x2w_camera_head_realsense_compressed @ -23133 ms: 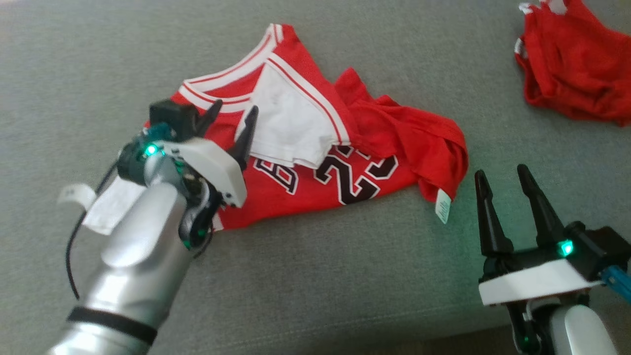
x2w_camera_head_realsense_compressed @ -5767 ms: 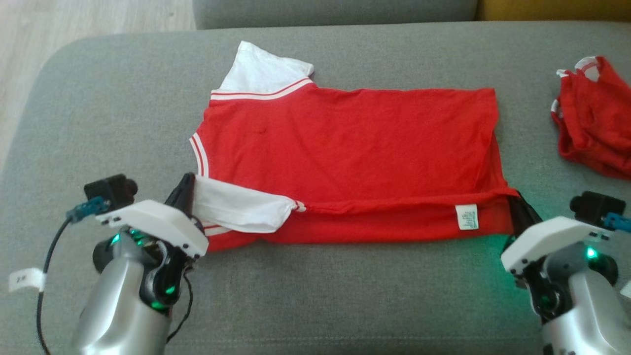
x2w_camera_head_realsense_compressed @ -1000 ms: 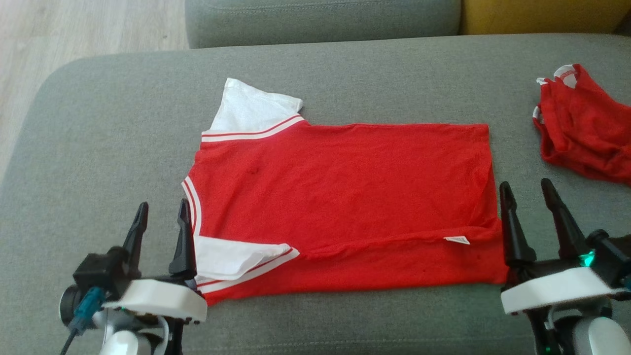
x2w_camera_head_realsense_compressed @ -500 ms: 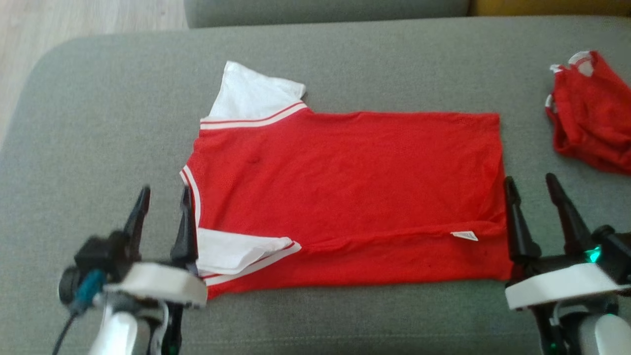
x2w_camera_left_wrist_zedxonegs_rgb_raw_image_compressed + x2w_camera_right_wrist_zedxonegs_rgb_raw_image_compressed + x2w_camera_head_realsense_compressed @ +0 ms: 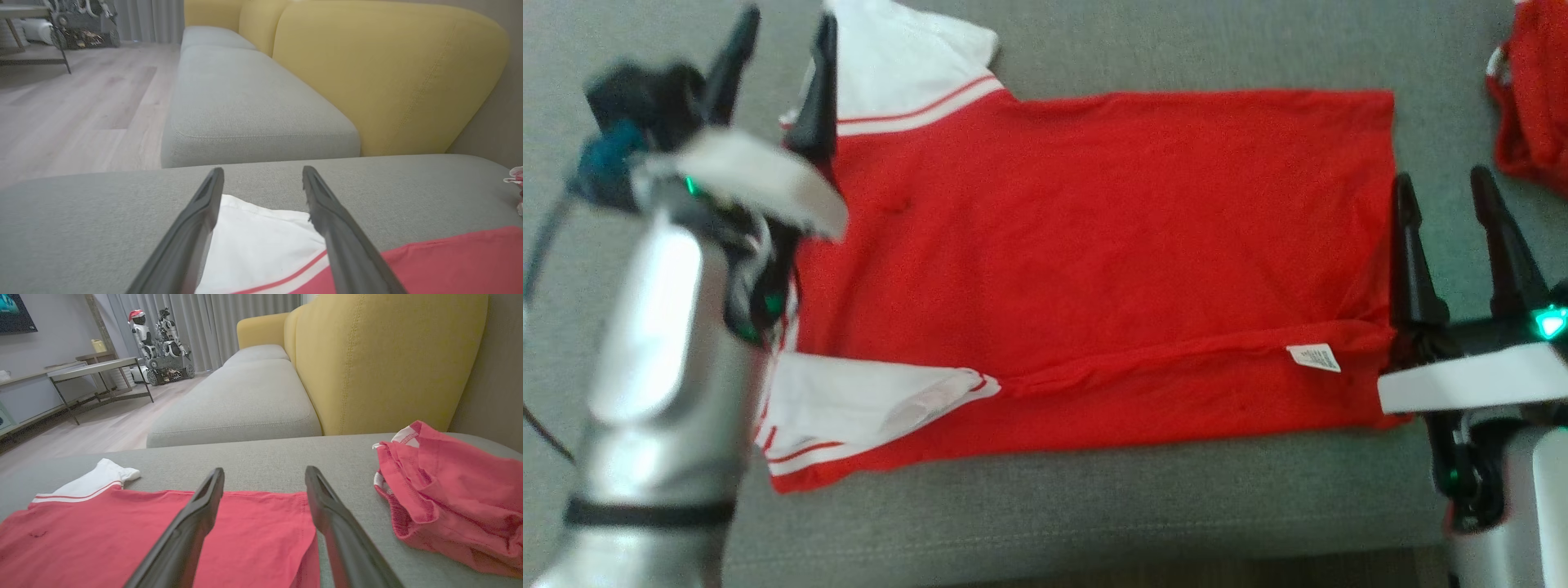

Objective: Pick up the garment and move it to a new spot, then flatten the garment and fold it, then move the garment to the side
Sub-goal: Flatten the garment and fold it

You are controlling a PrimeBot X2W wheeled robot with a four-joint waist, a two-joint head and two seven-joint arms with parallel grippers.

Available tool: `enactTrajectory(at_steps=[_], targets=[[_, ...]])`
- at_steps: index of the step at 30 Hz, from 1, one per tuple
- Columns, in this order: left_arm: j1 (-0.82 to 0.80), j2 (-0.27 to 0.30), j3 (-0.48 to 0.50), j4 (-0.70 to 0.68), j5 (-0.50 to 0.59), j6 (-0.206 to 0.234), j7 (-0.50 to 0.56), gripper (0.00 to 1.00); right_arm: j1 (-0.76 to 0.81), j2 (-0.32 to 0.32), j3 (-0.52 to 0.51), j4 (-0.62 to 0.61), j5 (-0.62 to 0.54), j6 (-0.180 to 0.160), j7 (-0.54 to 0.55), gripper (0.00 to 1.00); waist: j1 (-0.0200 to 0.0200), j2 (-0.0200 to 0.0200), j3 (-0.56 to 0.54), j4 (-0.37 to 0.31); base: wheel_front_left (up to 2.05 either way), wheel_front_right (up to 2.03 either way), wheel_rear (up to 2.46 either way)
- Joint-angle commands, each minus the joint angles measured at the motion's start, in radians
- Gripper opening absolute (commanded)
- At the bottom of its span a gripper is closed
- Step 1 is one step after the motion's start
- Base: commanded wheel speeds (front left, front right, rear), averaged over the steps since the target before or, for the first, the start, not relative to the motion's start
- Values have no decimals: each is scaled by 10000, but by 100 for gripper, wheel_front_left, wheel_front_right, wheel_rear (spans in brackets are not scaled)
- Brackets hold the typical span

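The garment [image 5: 1094, 237] lies spread flat on the grey sofa cushion [image 5: 1094, 506], plain red side up, its near long edge folded over with the small white tag [image 5: 1313, 357] showing. One white sleeve [image 5: 898, 57] sticks out at the far left, the other [image 5: 849, 400] lies folded in at the near left. My left gripper [image 5: 786, 33] is open at the far sleeve; in the left wrist view its fingers straddle that sleeve [image 5: 261, 249]. My right gripper [image 5: 1439, 184] is open beside the hem's right edge, over the garment's corner [image 5: 261, 531].
A smaller red garment [image 5: 1531, 98] lies crumpled on the cushion at the far right [image 5: 449, 498]. A yellow backrest [image 5: 367, 73] rises behind, with a second grey cushion [image 5: 245, 110] beyond. Wooden floor and a low table [image 5: 98, 369] lie to the left.
My left arm has reached forward from the near sleeve to the far white sleeve, still open. The head camera has dipped closer. My right gripper stays by the hem.
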Motion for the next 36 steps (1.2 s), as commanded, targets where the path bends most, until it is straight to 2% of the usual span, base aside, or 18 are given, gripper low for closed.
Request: enactTrajectory(at_steps=[1,6,13,17,25,26,27,28,36], targets=[[-674,423,436,-21,-110,-128,134,100,-299,-157,281,-303,-30,-7,-103,100,-2,0,616,-401,0,0,0],[-2290,679,513,1748,-498,-601,758,100,-713,-112,482,-20,53,-7,-313,100,-2,0,1168,-798,0,0,0],[-3531,1140,515,4252,-816,-859,1664,100,-1000,-23,707,509,177,-7,-618,100,-2,0,1453,-1217,0,0,0],[-3792,1260,481,5087,-862,-888,1919,100,-1050,-4,724,683,213,-7,-704,100,-2,0,1453,-1307,0,0,0],[-4246,1283,260,6693,-701,-600,2245,100,-1130,-24,697,926,320,-7,-750,100,-2,0,1371,-1418,0,0,0],[-4276,1231,211,6831,-717,-647,2312,76,-1141,-41,671,937,332,-7,-744,100,-2,0,1350,-1418,0,0,0],[-4314,1193,165,6908,-724,-698,2286,26,-1154,-65,640,949,348,-7,-729,100,-2,0,1330,-1410,0,0,0],[-4350,1168,113,6972,-711,-736,2213,0,-1173,-92,594,963,372,-7,-713,100,-2,0,1306,-1396,0,0,0],[-4765,905,-245,7145,-479,-860,616,0,-2239,-747,114,1774,697,-7,-407,100,-2,0,1026,-1053,0,0,0]])
